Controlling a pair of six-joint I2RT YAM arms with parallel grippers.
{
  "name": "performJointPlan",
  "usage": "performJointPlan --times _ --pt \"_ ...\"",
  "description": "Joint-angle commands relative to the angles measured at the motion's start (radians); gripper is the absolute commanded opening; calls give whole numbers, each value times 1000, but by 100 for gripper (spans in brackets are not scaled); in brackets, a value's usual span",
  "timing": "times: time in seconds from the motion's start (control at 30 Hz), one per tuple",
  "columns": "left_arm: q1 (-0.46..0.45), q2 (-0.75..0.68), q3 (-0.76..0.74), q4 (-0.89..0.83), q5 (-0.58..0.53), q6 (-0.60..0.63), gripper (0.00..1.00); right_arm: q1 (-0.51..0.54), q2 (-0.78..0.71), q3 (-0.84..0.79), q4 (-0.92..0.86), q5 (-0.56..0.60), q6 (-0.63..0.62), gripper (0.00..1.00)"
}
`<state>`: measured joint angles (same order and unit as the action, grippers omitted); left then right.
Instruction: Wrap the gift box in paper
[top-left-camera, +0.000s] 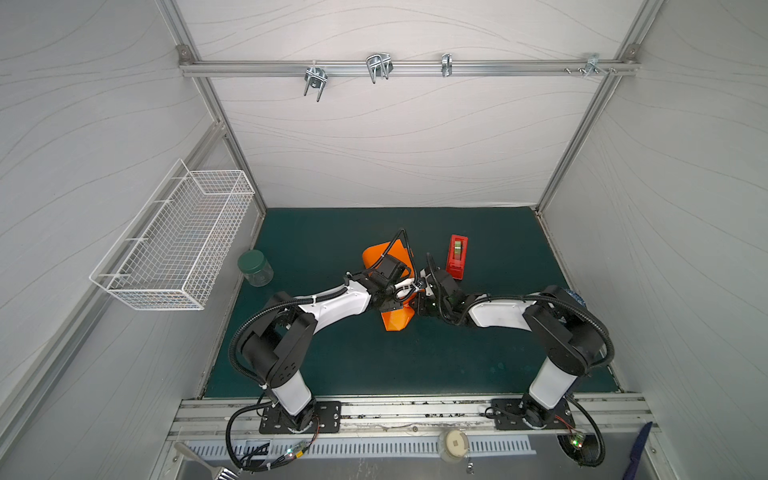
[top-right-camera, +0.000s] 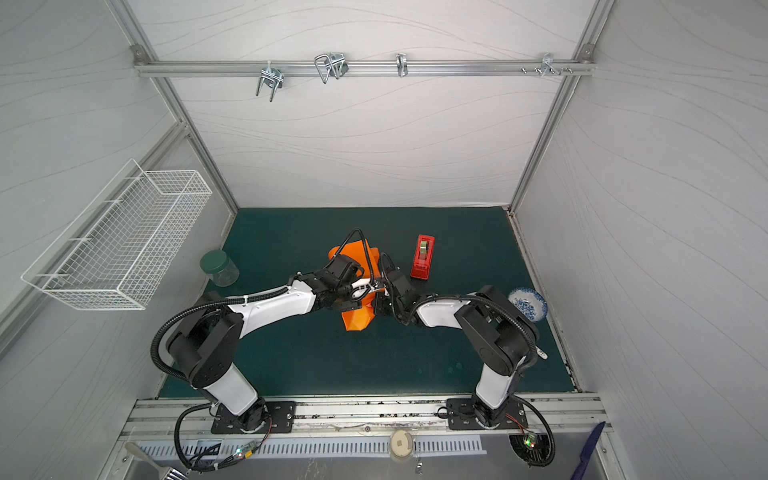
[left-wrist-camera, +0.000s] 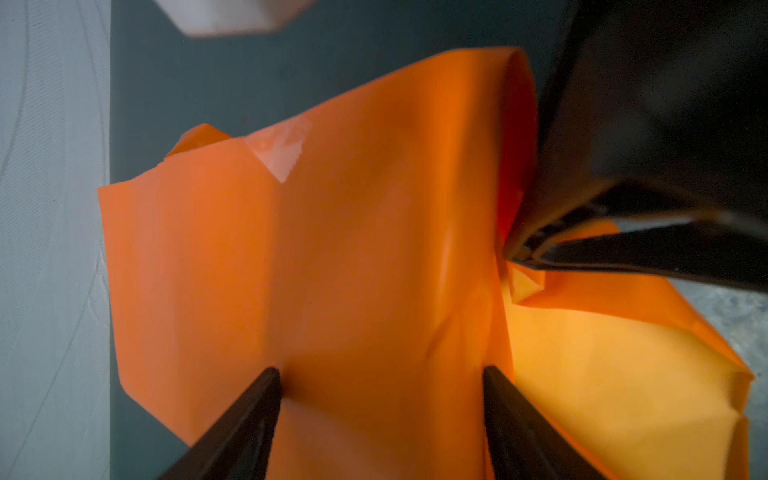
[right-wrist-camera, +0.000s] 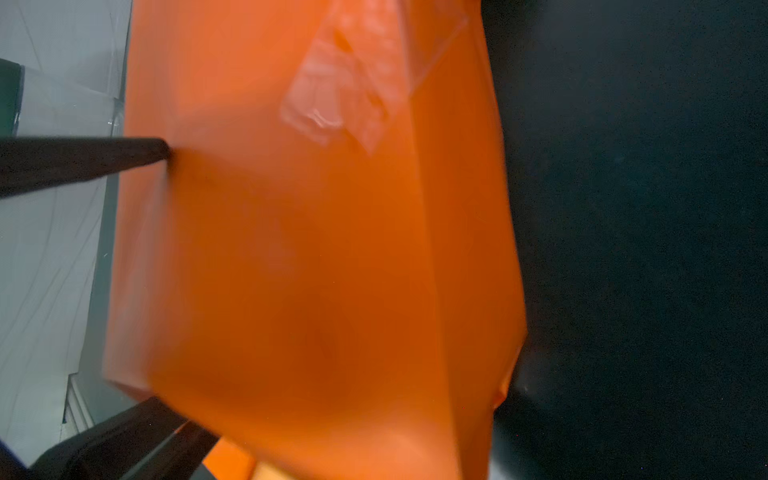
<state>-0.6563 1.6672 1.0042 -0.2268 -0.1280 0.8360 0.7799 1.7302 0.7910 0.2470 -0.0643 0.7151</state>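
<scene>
**Two holds, one wide and one narrow**

**Top views.** In both top views the paper (top-left-camera: 397, 322) (top-right-camera: 356, 320) sits at the middle of the dark green tabletop (top-left-camera: 332, 353). It is a bright orange, blocky bundle creased into flat facets, and the gift box is covered by it. The left end effector (top-left-camera: 400, 291) and the right end effector (top-left-camera: 420, 286) meet over the bundle's middle, close to each other. A narrow red tape dispenser (top-left-camera: 456, 257) stands just beyond the right one, apart from the paper. A clear jar (top-left-camera: 255, 268) with a dark green lid stands well off, near the left wall.

**Left wrist.** The left end effector (left-wrist-camera: 382, 370) has its jaws spread wide. Both black, tapered fingertips (left-wrist-camera: 270, 386) press into a smooth matte face of the paper (left-wrist-camera: 353, 249) and dent it slightly; they clamp the paper-covered box between them. A glossy patch of clear tape (left-wrist-camera: 282, 149) lies near a straight folded edge. Beside this, the right end effector (left-wrist-camera: 517, 255) has its jaws almost together, pinching a crumpled fold of the paper. The thin sheet next to that fold glows yellow with light.

**Right wrist.** This view is blurred. The paper (right-wrist-camera: 311, 270) fills most of it, with two flat faces meeting at a sharp straight crease and the tape patch (right-wrist-camera: 336, 99) on one of them. Two dark fingers (right-wrist-camera: 124, 158) touch the bundle's side, probably those of the left end effector. The right end effector's own tips are hidden behind the sheet.
</scene>
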Motion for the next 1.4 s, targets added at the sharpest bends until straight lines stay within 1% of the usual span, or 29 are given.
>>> performJointPlan --times 0.0,0.2,0.4,0.6,0.8,0.87,1.0,1.17,1.37 --pt "3 52 10 -38 11 -5 76 2 20 -1 -2 21 1 21" --pt "4 54 10 -37 11 -6 76 2 7 -28 81 -14 -11 32" --pt "4 55 11 -39 10 -6 76 2 12 -65 150 -60 -9 38" --pt "4 57 11 -41 9 -7 76 -2 18 -116 184 -63 7 42" --pt "5 57 12 -39 8 -7 76 -13 18 -151 195 -73 2 49" --pt "5 58 11 -39 8 -7 76 -20 19 -160 217 -91 -2 52" --pt "5 62 14 -41 8 -8 76 -52 25 -154 266 -163 -11 57" --pt "5 62 14 -39 6 -7 76 -66 25 -135 276 -195 -11 60" --pt "4 61 13 -40 8 -7 76 -73 34 -129 277 -196 -11 61"
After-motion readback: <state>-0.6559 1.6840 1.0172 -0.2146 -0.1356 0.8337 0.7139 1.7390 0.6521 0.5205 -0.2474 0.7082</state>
